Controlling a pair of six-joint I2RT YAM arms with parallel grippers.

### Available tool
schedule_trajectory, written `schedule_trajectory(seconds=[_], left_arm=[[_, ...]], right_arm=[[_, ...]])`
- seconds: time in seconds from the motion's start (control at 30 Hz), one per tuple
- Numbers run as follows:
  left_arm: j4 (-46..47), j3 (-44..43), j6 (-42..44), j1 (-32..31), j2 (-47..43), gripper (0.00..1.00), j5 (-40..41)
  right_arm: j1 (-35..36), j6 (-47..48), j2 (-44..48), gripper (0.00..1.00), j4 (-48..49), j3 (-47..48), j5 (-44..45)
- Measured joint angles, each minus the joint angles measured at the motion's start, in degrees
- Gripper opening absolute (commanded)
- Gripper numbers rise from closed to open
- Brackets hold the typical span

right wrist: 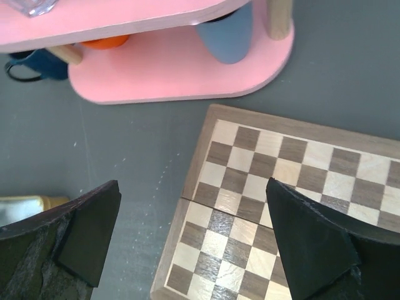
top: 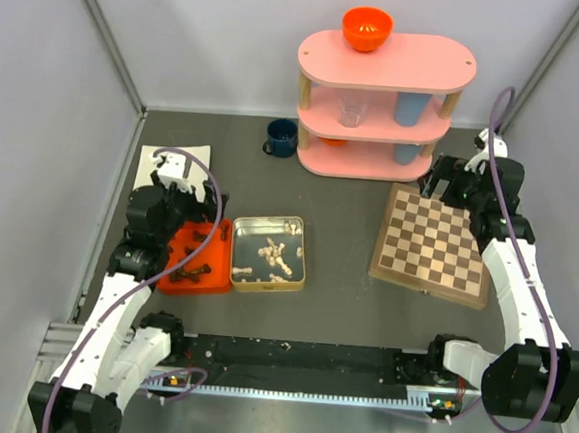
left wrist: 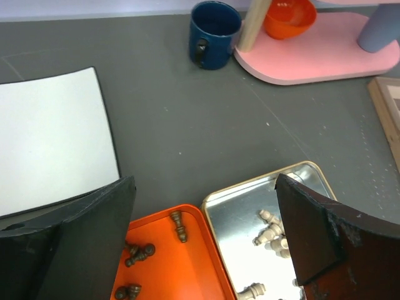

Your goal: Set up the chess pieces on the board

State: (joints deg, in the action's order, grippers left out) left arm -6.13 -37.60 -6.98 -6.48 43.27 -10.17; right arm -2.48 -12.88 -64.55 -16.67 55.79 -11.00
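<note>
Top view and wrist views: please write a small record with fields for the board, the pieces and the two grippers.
board: right side, no pieces seen on it
pale pieces: lying in the metal tin
dark pieces: lying in the orange tray
left gripper: open, empty, above tray and tin
right gripper: open, empty, above the board's edge
task progress: no piece placed yet

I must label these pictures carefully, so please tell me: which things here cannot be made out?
Overhead view: pale cream wooden chess pieces in the square silver metal tin are too small to name.
Left wrist view: the left claw and bottom edge hide part of the flat orange tray.
Right wrist view: the right claw and frame edges cut off the checked wooden chessboard.
</note>
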Motion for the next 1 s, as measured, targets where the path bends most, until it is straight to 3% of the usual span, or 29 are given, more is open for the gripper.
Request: schedule_trajectory(seconds=[0.3,0.53,0.73,1.0], left_arm=[[-2.1,-2.3,-5.1,-0.3,3.3,0.99,-8.5],[-3.7,-2.5,-10.2,-3.4,3.5,0.98,-13.5],[-8.5,-4.9,-11.3,-17.4,9.7,0.83,-6.3],[-16.5,-14.9,-13.0,-28.4,26.4,0.67,8.6]], right_arm=[[0.2,15.7,0.1,0.99,-1.0,-1.1,-25.1],[1.2,24.8,0.2,0.99,-3.2,-3.8,-33.6],[1.2,29.2,0.2,0.99,-3.1,-8.7,-36.3],[1.2,31.8,0.0,0.99,-3.2,-11.2,-36.2]])
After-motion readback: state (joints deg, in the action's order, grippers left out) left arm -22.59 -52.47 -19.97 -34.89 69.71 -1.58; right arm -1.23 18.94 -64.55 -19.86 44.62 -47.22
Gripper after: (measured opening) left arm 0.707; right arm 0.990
